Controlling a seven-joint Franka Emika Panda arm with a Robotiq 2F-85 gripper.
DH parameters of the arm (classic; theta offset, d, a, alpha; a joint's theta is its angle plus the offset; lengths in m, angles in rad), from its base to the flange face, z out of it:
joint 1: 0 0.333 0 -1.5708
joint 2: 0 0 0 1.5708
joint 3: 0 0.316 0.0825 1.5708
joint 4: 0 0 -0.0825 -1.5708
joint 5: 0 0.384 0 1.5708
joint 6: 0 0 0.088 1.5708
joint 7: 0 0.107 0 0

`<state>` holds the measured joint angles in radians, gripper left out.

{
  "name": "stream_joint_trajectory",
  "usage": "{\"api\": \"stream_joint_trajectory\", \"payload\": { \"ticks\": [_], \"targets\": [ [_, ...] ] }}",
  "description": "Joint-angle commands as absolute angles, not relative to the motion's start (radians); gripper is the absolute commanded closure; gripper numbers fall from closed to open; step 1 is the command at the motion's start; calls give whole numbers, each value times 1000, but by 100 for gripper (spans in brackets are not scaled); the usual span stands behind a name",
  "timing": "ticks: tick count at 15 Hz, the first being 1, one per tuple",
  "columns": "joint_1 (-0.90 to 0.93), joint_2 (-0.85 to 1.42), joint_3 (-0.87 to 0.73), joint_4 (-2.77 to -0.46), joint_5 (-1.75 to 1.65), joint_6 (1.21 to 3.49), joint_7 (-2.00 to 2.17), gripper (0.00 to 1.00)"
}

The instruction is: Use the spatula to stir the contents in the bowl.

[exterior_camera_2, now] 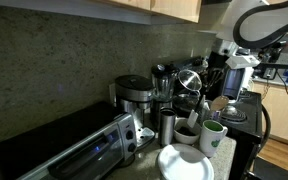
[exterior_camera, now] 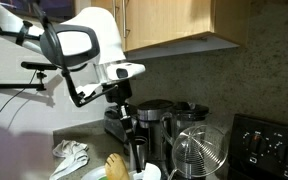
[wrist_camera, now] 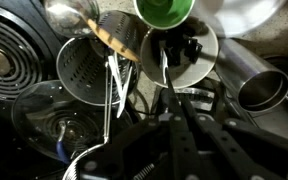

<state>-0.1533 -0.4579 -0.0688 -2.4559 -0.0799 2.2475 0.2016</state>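
Note:
The yellowish-tan spatula (exterior_camera: 115, 165) stands with its rounded end up, beside a steel cup (exterior_camera: 139, 156). In the wrist view the spatula (wrist_camera: 114, 38) leans across a perforated steel cup (wrist_camera: 92, 66). The white plate (exterior_camera_2: 184, 163) sits at the counter's front and shows at the wrist view's top edge (wrist_camera: 246, 15). My gripper (exterior_camera: 131, 122) hangs just above the steel cup, to the right of the spatula and apart from it. Its dark fingers (wrist_camera: 180, 117) lie close together with the dark handle of a white-headed spatula between them.
A glass jug (exterior_camera: 199, 152), a wire strainer and a coffee maker (exterior_camera: 155, 113) stand close by. A white cloth (exterior_camera: 72, 155) lies on the counter. A mug stands by the plate. A toaster oven (exterior_camera_2: 64, 150) and a stove (exterior_camera: 269, 145) flank the area.

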Motion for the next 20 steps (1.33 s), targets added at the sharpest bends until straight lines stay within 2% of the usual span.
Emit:
{"api": "stream_joint_trajectory", "payload": {
  "ticks": [1, 9, 15, 20],
  "targets": [
    [-121, -506, -101, -2496, 44, 2271, 169, 99],
    [-148, -508, -73, -2471, -14, 2108, 147, 99],
    [-143, -532, -64, -2423, -72, 2119, 155, 99],
    [-133, -571, -81, -2336, -44, 2044, 124, 99]
  ]
}}
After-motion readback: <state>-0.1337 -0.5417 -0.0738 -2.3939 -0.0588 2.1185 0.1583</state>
